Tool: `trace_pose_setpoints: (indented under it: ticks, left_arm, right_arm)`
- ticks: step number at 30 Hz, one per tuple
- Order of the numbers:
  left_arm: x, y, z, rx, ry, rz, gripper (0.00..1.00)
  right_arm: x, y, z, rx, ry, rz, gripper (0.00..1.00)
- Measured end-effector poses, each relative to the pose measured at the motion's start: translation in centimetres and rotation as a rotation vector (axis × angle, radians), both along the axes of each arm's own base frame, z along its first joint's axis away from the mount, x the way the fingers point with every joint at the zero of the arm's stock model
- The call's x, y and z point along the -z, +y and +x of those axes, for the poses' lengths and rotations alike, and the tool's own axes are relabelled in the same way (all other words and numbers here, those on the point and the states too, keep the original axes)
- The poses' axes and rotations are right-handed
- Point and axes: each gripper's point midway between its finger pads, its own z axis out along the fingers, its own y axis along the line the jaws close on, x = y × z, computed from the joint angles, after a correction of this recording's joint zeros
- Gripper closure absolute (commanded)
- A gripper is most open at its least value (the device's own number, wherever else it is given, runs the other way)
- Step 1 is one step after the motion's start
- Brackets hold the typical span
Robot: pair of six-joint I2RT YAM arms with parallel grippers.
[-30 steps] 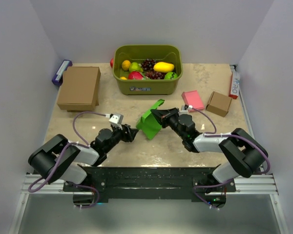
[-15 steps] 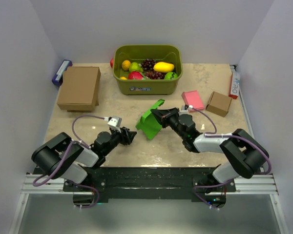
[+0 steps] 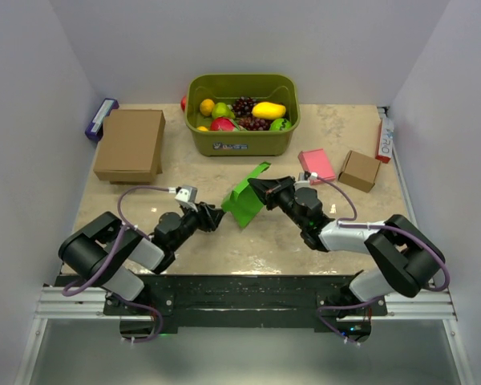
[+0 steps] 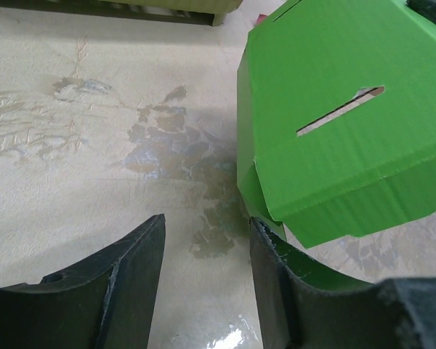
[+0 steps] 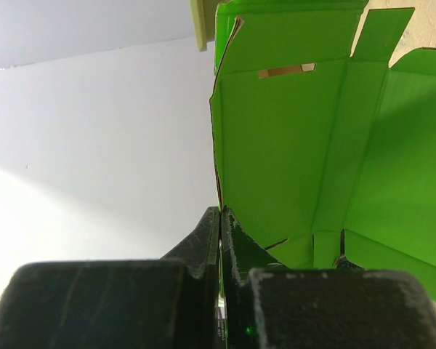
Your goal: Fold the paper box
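Since a second ago our left gripper [image 3: 216, 216] is nearer the half-folded paper box [image 3: 244, 202], jaws apart at its lower corner, while our right gripper [image 3: 256, 189], clamped on one wall, holds it tilted over the table [image 3: 345, 216], so next we should probably pinch and fold that flap.

The red and white pack [image 3: 383, 138], well right of the right gripper [image 3: 253, 187], seems to say "PRO".
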Motion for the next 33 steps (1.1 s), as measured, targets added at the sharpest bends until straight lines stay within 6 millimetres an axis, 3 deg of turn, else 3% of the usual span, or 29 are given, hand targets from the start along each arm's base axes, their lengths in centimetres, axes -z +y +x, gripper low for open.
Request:
trace_pose_setpoints:
  ticks: [12,18,22,25,29,33]
  left_arm:
    - [0.1,0.9,0.4,-0.018,0.017,-0.019,0.49]
    - [0.0,0.3,0.1,0.022,0.02,-0.027,0.48]
    - [-0.5,0.0,0.0,0.053,-0.008,-0.015,0.34]
    - [-2.0,-0.1,0.0,0.065,-0.069,0.0,0.27]
    - [-4.8,-1.0,-0.7,0.078,-0.183,0.05,0.2]
    - [-5.5,-2.2,-1.3,0.08,-0.22,0.11,0.16]
  right_arm:
    - [0.0,0.0,0.0,-0.001,0.001,0.0,1.0]
    - [0.5,-0.1,-0.1,0.001,0.016,-0.025,1.0]
    - [0.6,-0.5,0.0,0.02,0.021,-0.072,1.0]
    - [0.3,-1.0,0.3,0.05,0.017,-0.102,1.0]
    - [0.0,-1.3,0.9,0.085,0.016,-0.145,1.0]
    - [0.1,-1.1,1.1,0.092,0.022,-0.163,1.0]
